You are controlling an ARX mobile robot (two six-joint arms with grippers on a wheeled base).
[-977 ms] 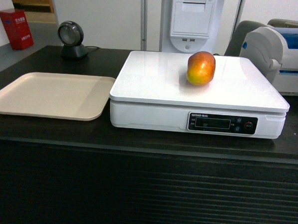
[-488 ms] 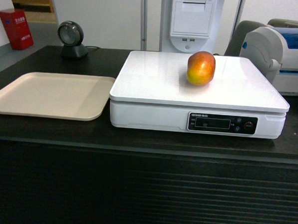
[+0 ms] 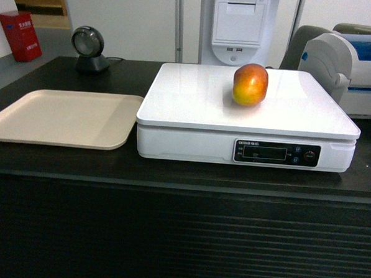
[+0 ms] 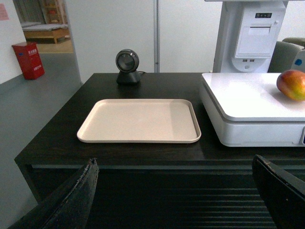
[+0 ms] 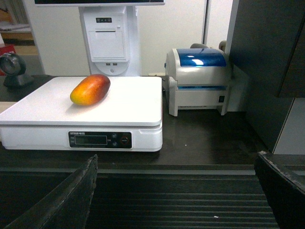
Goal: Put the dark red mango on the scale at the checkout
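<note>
The dark red mango (image 3: 250, 84) lies on the flat white top of the scale (image 3: 193, 108), toward its back right; it also shows in both wrist views (image 4: 292, 84) (image 5: 90, 89). The scale (image 5: 138, 105) stands on the black checkout counter (image 3: 183, 176). Neither gripper appears in the head view. My left gripper (image 4: 174, 164) is open and empty, held back in front of the counter's ribbed panel. In the same way my right gripper (image 5: 176, 162) stands open with nothing between its fingers, below the counter edge.
A beige tray (image 3: 62, 117) lies on the counter left of the scale. A round black scanner (image 3: 89, 47) stands at the back left. A grey-white printer with a blue top (image 5: 198, 81) sits right of the scale. A white kiosk (image 3: 238, 26) rises behind it.
</note>
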